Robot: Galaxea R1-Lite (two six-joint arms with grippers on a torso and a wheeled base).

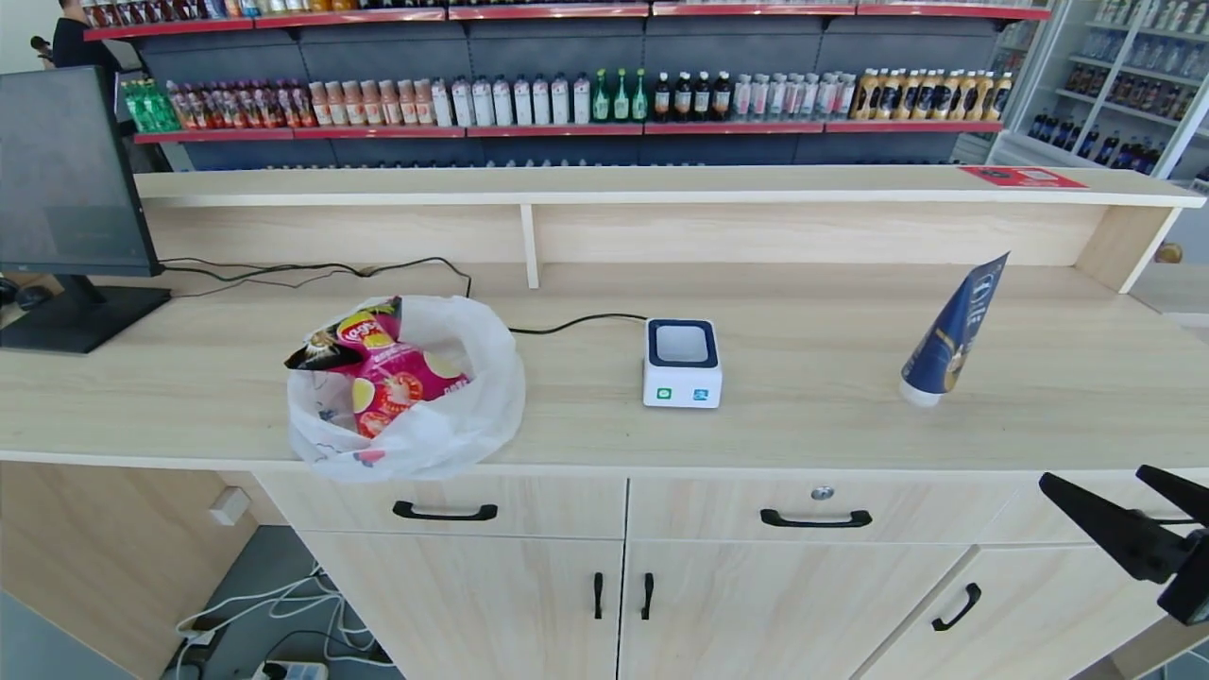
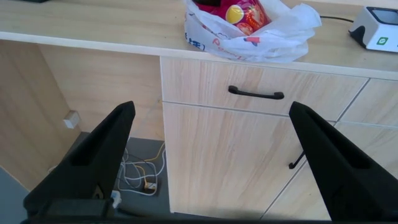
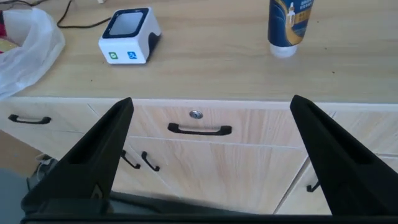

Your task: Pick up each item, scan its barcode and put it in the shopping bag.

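While the blue tube (image 1: pixel 952 332) stands on its cap, leaning a little, at 3 o'clock from the scanner (image 1: pixel 682 362), both grippers hang in front of the counter (image 1: pixel 812 425), higher than its top, spread wide and empty. The right gripper (image 1: pixel 1094 477) is at about 5 o'clock from the tube. The left gripper (image 2: pixel 211 106) faces the drawers (image 2: pixel 258 81) under the shopping bag (image 1: pixel 444 430), which sits at 9 o'clock from the scanner with a chips packet (image 1: pixel 397 373) inside. Tall on a narrow base, the tube would likely topple and roll if one finger touched it first. Dipping too close could catch the counter lip. Open wood surrounds the tube; the raised back ledge (image 1: pixel 661 184) closes off 12 o'clock.
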